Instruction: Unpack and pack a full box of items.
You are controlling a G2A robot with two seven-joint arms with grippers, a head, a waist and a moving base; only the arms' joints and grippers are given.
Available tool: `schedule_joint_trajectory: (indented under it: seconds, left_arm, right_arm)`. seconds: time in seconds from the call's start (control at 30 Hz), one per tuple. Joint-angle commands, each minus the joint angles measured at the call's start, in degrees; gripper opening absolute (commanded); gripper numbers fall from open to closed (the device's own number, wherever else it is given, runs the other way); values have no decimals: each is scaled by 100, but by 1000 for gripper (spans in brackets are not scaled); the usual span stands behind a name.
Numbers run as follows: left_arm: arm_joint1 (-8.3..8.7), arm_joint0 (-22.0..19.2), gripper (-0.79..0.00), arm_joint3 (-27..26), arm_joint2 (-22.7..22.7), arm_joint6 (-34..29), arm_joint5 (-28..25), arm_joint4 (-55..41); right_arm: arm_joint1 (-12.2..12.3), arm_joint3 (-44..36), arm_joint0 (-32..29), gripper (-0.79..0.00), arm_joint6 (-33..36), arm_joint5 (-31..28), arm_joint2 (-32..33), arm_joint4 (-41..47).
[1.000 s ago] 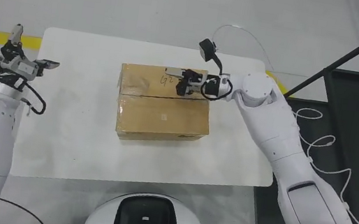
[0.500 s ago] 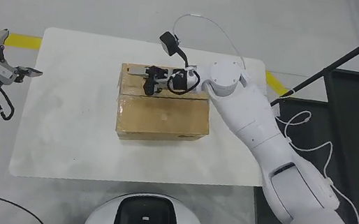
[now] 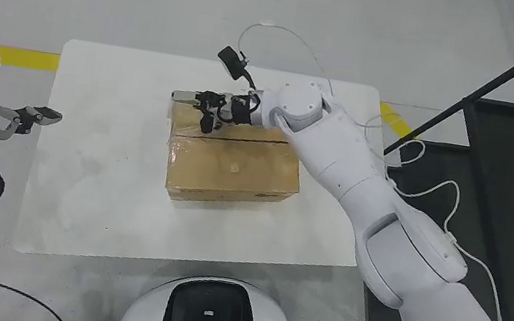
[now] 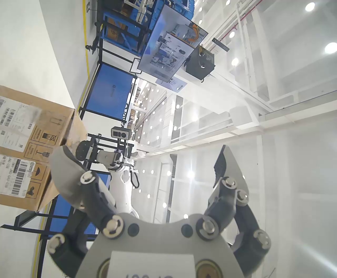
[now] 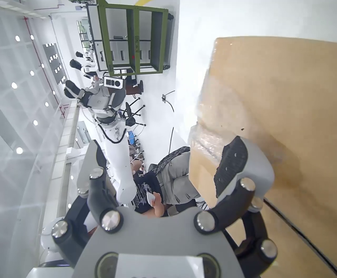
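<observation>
Cardboard box (image 3: 234, 165), flaps shut, sits on the white table (image 3: 91, 185) near its far edge, about midway along it. Clear tape shows at the box's left end. The right gripper (image 3: 192, 108) hangs at the box's far left top corner, jaws spread wide and holding nothing: one finger (image 5: 237, 158) is over the box top by the taped edge, the other out past the box. The left gripper (image 3: 22, 87) is beyond the table's left edge, well apart from the box, also wide open and empty.
</observation>
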Motion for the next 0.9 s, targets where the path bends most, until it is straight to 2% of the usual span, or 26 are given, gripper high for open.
schedule_joint_trajectory:
  seconds: [0.0,0.17,0.33,0.47,0.67,0.87]
  left_arm:
    - [0,-3,0,4,2,-1,0,5]
    - [0,-3,0,4,2,-1,0,5]
    - [0,-3,0,4,2,-1,0,5]
    - [0,-3,0,4,2,-1,0,5]
    - [0,-3,0,4,2,-1,0,5]
    - [0,-3,0,4,2,-1,0,5]
  right_arm:
    - [-23,127,27,0,-1,28,-5,-65]
    - [16,368,25,0,-31,159,91,-226]
    - [174,289,-106,0,-89,80,310,-382]
    - [376,-74,-308,0,-104,-23,590,-488]
    - [723,-1024,-767,0,-125,-136,1148,-647]
    - [831,-1602,-996,0,-272,-282,1324,-965]
